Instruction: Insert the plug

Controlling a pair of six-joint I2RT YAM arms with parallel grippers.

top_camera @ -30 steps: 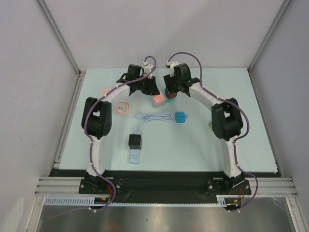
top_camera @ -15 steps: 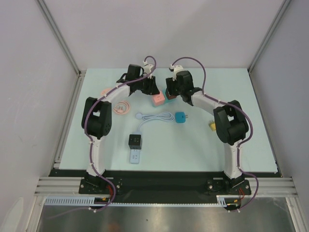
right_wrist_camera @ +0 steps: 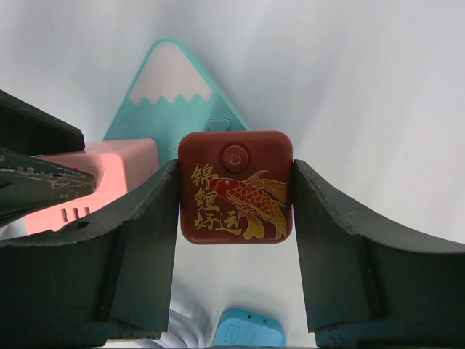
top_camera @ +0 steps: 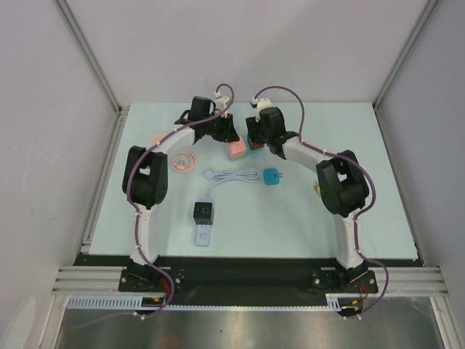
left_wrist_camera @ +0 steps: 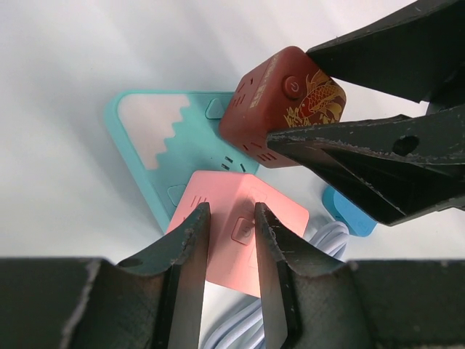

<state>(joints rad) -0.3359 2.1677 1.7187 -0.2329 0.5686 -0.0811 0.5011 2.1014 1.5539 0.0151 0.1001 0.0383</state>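
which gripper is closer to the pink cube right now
Left. The left gripper sits right over the pink cube, its fingertips at the cube's top face. The right gripper is off beside it, closed on the red cube.

Built as two arms, left arm and right arm, from white links and bulky black joint housings. Trailed along each by a purple cable, looping free above the wrists toward the far side of the bench. Anchored on black bases at the bench's near edge. Tipped with matte black fingers, wedge-shaped, rough and chipped along the edges, one pierced by a round hole.
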